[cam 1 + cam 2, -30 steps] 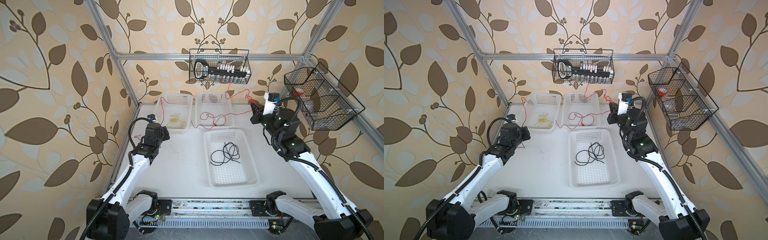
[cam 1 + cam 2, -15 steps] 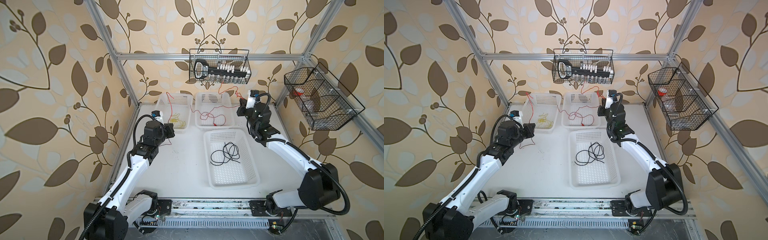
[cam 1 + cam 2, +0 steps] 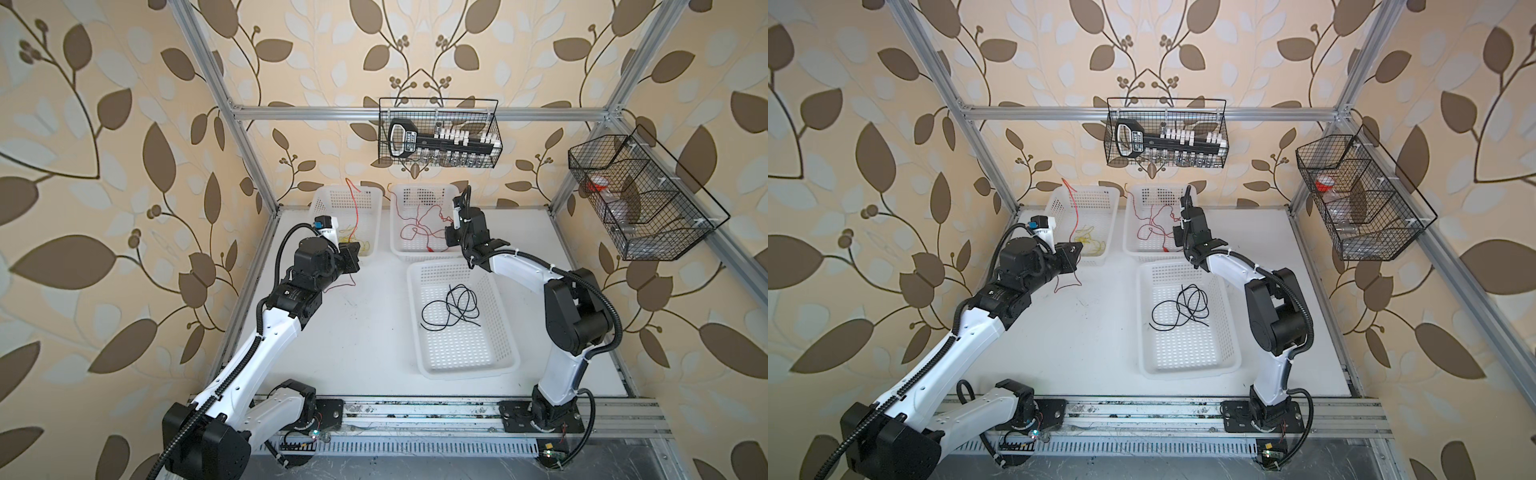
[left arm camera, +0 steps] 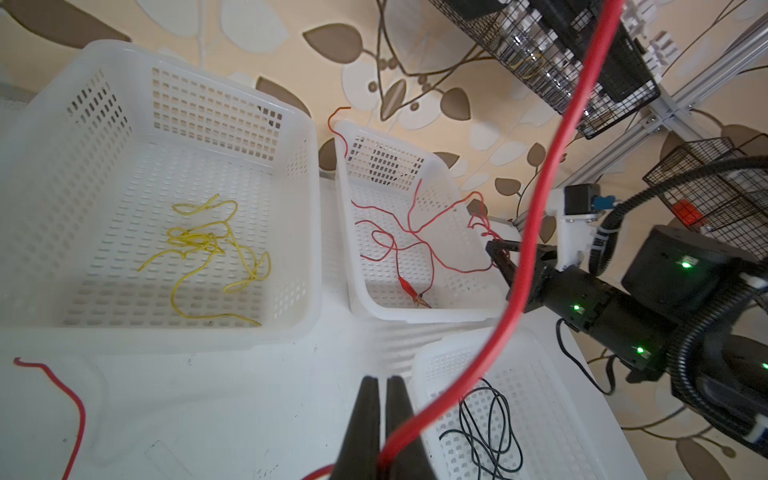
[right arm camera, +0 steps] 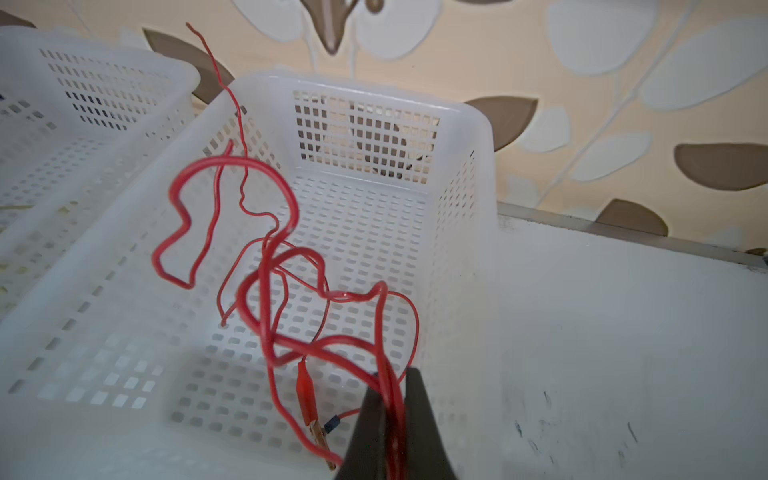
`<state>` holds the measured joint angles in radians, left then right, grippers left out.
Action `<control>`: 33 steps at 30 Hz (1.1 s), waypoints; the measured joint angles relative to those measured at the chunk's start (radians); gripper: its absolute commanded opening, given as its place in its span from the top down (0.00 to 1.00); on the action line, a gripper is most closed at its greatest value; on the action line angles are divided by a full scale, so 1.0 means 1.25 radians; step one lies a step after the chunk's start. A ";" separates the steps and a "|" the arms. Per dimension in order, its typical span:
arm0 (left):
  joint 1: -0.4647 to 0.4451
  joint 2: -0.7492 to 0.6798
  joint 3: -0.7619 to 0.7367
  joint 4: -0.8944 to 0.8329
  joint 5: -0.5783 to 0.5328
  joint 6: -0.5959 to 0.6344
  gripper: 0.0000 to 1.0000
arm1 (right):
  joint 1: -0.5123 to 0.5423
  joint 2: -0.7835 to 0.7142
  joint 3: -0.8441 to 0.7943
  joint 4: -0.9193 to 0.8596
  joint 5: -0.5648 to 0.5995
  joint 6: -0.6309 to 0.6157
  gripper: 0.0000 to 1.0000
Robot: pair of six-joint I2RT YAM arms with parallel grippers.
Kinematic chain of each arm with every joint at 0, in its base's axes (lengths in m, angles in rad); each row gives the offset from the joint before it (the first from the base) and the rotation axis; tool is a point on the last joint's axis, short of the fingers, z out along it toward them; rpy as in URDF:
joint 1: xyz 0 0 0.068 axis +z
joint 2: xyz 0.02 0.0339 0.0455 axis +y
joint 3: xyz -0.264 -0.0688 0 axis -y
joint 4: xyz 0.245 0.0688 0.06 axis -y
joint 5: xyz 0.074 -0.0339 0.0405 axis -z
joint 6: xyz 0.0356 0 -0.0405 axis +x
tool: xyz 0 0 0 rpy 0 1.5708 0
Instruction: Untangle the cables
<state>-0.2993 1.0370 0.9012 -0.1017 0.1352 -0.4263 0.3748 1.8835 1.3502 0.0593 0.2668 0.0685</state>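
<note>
The right gripper (image 5: pixel 390 397) has swung inward, clenching red cables (image 5: pixel 266 307) over the twelve-o'clock basket (image 5: pixel 374 89), seemingly sorting by colour; the left gripper (image 4: pixel 379 386) pinches a stray red strand (image 4: pixel 540 191).

The red cable (image 4: pixel 536 199) has a glossy sheath, the perforated white baskets (image 4: pixel 216 116) look smooth plastic, the tabletop (image 3: pixel 365 332) matt.

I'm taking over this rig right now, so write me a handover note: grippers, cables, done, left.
Left gripper: shut on one red cable, raised by the left basket.
Right gripper: shut on the red bundle over the middle basket.
Yellow cables lie in the left basket, black cables in the front basket.
Done: yellow and black separated.
Left: red bundle looks tangled; likely drop all red in the middle basket.
</note>
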 measured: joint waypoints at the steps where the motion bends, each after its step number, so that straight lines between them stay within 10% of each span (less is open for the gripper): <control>1: -0.008 0.000 0.004 0.000 0.000 0.000 1.00 | 0.000 0.004 0.005 -0.013 0.000 0.000 1.00; 19: -0.090 0.096 0.086 0.038 0.034 -0.025 1.00 | -0.021 -0.012 0.033 -0.148 -0.064 -0.015 0.32; 33: -0.122 0.158 0.127 0.044 0.038 -0.027 1.00 | -0.027 -0.236 -0.131 -0.200 -0.176 -0.047 0.27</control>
<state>-0.4515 1.2343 1.0599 -0.0471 0.1825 -0.4595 0.3412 1.5887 1.1866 -0.1909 0.0463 0.0097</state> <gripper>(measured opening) 0.052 0.723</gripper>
